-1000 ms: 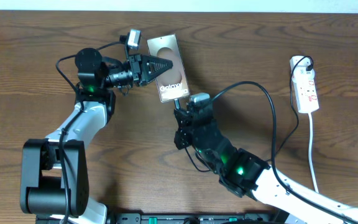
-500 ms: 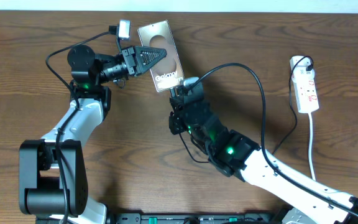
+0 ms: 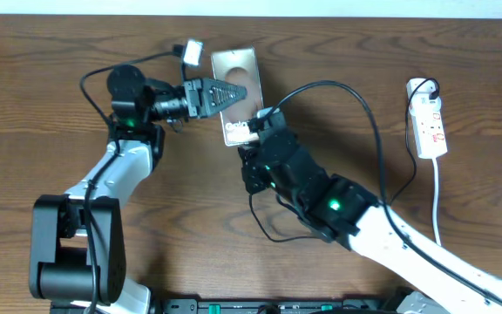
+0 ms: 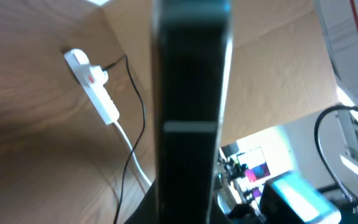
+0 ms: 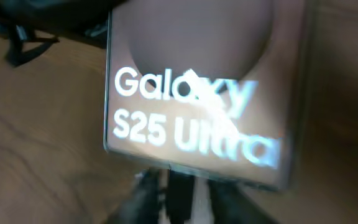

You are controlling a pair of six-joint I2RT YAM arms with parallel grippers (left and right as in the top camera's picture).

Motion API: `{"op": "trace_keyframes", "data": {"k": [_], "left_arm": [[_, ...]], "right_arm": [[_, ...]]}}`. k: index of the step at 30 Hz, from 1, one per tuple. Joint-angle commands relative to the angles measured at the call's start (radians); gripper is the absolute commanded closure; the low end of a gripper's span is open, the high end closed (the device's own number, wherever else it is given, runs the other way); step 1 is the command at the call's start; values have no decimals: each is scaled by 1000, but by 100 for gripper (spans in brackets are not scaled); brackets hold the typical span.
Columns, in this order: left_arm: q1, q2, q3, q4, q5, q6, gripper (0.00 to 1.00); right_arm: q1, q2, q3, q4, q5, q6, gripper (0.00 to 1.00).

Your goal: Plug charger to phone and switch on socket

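Observation:
The phone (image 3: pixel 234 65) is lifted at the table's back, with my left gripper (image 3: pixel 234 90) shut on its front and back. The left wrist view shows the phone (image 4: pixel 191 112) edge-on as a dark slab. My right gripper (image 3: pixel 253 139) is at its lower short edge. In the right wrist view, the charger's black plug (image 5: pixel 179 186) meets the bottom edge of the phone (image 5: pixel 197 93), under the "Galaxy S25 Ultra" lettering. Pale gaps separate the plug from both fingers, so the jaws stand open around it. The white socket (image 3: pixel 430 122) lies at the far right, with the charger's thin cable (image 4: pixel 137 106) running from it.
The socket's white cord (image 3: pixel 438 209) runs down toward the front edge. The right arm (image 3: pixel 338 205) lies diagonally across the table's middle, with a thick black cable arching over it. The left arm's base (image 3: pixel 72 253) stands at the front left. Cardboard and equipment lie beyond the table.
The left gripper swung the phone up-left, then back right. The right gripper followed to the phone's lower edge, and its jaws have parted from the plug.

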Motion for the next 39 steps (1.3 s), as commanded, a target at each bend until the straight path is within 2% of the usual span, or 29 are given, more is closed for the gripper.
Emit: {"op": "trace_keyframes", "data": {"k": [1, 5, 8, 12, 15, 20, 23, 30, 34, 37, 39], "left_arm": [[13, -7, -13, 7, 156, 71, 92], [18, -7, -13, 6, 156, 137, 93], [18, -2, -13, 6, 155, 213, 93], [18, 31, -13, 6, 155, 310, 93], [18, 89, -13, 6, 143, 361, 92], [18, 269, -13, -2, 61, 358, 93], [18, 362, -13, -60, -3, 331, 92], [8, 391, -12, -124, -97, 350, 92], [-13, 391, -11, -315, -107, 518, 93], [-32, 391, -11, -561, -234, 677, 93], [-47, 391, -10, -666, -299, 749, 92]], "right_arm": [[-23, -133, 51, -37, 62, 4, 61], [-24, -232, 51, -188, 115, 5, 41], [-24, -306, 51, -310, 161, 5, 33], [-24, -391, 51, -405, 205, 8, 1], [-24, -431, 51, -435, 230, 44, 1], [-24, -442, 51, -451, 230, 51, 1], [-24, -430, 51, -468, 230, 54, 1], [-24, -372, 51, -486, 230, 80, 1], [-24, -342, 51, -486, 230, 80, 1], [-24, -322, 51, -486, 230, 95, 1], [-24, -311, 51, -486, 230, 99, 1]]}}
